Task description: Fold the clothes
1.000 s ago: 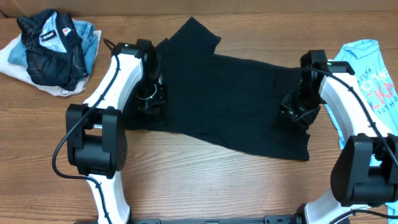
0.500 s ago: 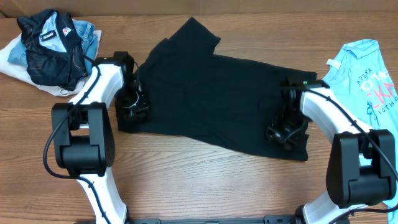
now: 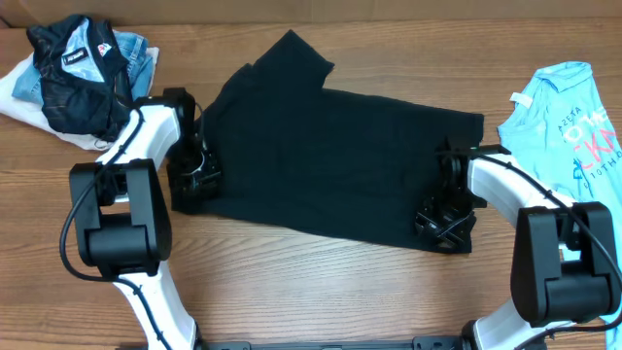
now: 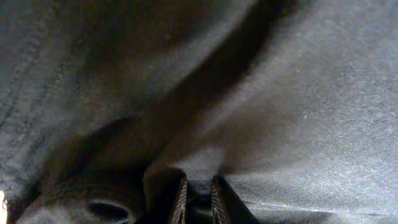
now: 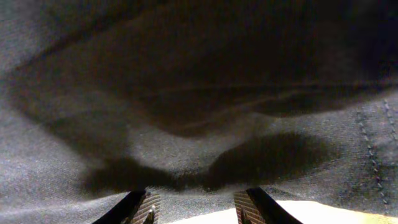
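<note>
The black T-shirt (image 3: 330, 146) lies spread across the middle of the wooden table (image 3: 311, 287), with one sleeve pointing to the far side. My left gripper (image 3: 191, 177) is at the shirt's left edge. In the left wrist view its jaws (image 4: 198, 188) are shut on a fold of the black shirt (image 4: 298, 93). My right gripper (image 3: 442, 222) is at the shirt's near right corner. In the right wrist view its jaws (image 5: 196, 204) are partly open, with the black shirt's (image 5: 186, 74) edge lying between them over pale table.
A dark jacket with a white-and-red logo patch (image 3: 73, 68) sits on a pile of pale cloth at the far left. A light blue T-shirt with pink lettering (image 3: 569, 107) lies at the right edge. Both arm bases stand at the near edge.
My left gripper has moved left and nearer, pulling the shirt's left edge with it. My right gripper has moved nearer to the shirt's near right corner. The shirt has shifted left.
</note>
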`<action>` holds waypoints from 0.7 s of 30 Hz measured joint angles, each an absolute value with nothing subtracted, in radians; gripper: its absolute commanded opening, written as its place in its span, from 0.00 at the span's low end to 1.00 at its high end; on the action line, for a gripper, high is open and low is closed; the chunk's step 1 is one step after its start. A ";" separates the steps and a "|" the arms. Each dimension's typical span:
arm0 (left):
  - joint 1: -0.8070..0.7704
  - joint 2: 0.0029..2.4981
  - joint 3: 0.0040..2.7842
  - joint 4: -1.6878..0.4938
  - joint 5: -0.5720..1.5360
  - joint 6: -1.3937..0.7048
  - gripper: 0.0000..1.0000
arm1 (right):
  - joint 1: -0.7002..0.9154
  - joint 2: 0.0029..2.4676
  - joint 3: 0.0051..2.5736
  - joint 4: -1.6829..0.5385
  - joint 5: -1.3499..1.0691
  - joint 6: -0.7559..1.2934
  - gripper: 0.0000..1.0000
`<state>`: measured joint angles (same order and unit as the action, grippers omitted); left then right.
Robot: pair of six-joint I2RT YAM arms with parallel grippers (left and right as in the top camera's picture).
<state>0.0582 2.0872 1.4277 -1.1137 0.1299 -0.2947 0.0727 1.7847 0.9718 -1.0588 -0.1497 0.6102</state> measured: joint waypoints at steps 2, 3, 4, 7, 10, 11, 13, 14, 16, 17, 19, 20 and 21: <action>0.067 2.074 1.403 -1.108 0.120 -0.313 0.15 | 0.063 1.785 0.971 -1.058 -0.155 0.612 0.41; 0.073 2.070 1.394 -1.110 0.115 -0.319 0.15 | 0.056 1.785 0.970 -1.058 -0.157 0.614 0.41; 0.081 2.066 1.386 -1.113 0.115 -0.325 0.15 | 0.046 1.785 0.970 -1.059 -0.159 0.616 0.41; 0.104 2.064 1.375 -1.132 0.115 -0.342 0.15 | 0.008 1.785 0.968 -1.061 -0.161 0.617 0.40; 0.125 2.064 1.368 -1.147 0.115 -0.346 0.15 | -0.032 1.785 0.968 -1.066 -0.160 0.617 0.41; 0.129 2.064 1.367 -1.153 0.116 -0.346 0.15 | -0.041 1.785 0.968 -1.066 -0.158 0.617 0.41; 0.136 2.064 1.364 -1.163 0.115 -0.350 0.14 | -0.053 1.785 0.968 -1.068 -0.157 0.617 0.40; 0.138 2.064 1.362 -1.170 0.115 -0.350 0.13 | -0.056 1.785 0.967 -1.069 -0.157 0.617 0.40; 0.140 2.064 1.357 -1.182 0.107 -0.357 0.12 | -0.058 1.785 0.967 -1.070 -0.155 0.617 0.38; 0.140 2.064 1.355 -1.184 0.105 -0.360 0.11 | -0.058 1.785 0.967 -1.070 -0.153 0.616 0.38; 0.140 2.064 1.354 -1.187 0.101 -0.362 0.11 | -0.058 1.785 0.969 -1.077 -0.146 0.617 0.36; 0.140 2.064 1.354 -1.189 0.100 -0.363 0.11 | -0.059 1.785 0.971 -1.087 -0.136 0.620 0.35; 0.140 2.064 1.354 -1.194 0.097 -0.364 0.11 | -0.061 1.785 0.976 -1.103 -0.118 0.627 0.34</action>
<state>0.1402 2.0644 1.3544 -1.1942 0.0975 -0.3645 -0.0612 1.7847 0.9756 -1.1027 -0.1177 0.6266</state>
